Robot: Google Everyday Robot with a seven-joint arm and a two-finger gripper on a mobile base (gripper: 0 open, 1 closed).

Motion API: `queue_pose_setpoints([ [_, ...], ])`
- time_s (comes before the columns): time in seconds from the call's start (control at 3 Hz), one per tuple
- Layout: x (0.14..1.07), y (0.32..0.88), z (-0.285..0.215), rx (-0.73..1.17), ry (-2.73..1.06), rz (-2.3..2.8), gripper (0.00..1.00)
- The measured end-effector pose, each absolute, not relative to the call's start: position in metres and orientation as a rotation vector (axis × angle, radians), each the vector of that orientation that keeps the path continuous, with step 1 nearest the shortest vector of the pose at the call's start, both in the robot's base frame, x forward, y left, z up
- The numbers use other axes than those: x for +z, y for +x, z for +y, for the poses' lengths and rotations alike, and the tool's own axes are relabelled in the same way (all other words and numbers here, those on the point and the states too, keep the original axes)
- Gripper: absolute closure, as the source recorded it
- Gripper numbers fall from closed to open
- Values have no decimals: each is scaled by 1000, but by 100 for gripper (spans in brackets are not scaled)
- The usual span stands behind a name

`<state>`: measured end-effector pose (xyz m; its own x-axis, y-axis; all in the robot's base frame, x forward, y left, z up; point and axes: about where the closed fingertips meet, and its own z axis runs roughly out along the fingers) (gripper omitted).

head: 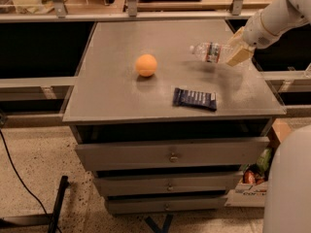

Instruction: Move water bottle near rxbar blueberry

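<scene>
Gripper: the cream two-finger gripper (233,52) reached in from 3 o'clock and hung over the tabletop's 2 o'clock area.
Fingers: clamped on the base end of the bottle, as far as could be seen.
Water bottle: the small clear ribbed plastic water bottle (210,52), with a coloured label band, lay horizontal with its white cap pointing to 9 o'clock. A shadow beneath it suggested it was just off the surface.
Rxbar blueberry: the flat navy-wrapped rxbar blueberry (194,98) lay at 5 o'clock on the grey metal cabinet top (121,96), apart from the bottle and toward its 6–7 o'clock.
Bystander: a round orange ball (146,65) sat at 9 o'clock, well apart from both.
Handling (judged): light, with thin walls that would yield under squeeze and a smooth, round body that could slip or roll once set down.
Hold (judged): the ribbed body near the base looked a fair grip, since the ribs resist sliding. The label band looked slicker.
Placement note: set it down just beside the bar, not on it.
</scene>
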<state>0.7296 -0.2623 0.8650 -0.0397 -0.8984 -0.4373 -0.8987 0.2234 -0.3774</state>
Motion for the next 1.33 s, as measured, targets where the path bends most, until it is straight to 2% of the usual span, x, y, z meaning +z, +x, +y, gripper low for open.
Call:
queue_pose_setpoints([
  [0.67, 894, 728, -268, 6, -1612, 1880, 100],
  [1.33, 910, 710, -251, 81, -1641, 1803, 100],
])
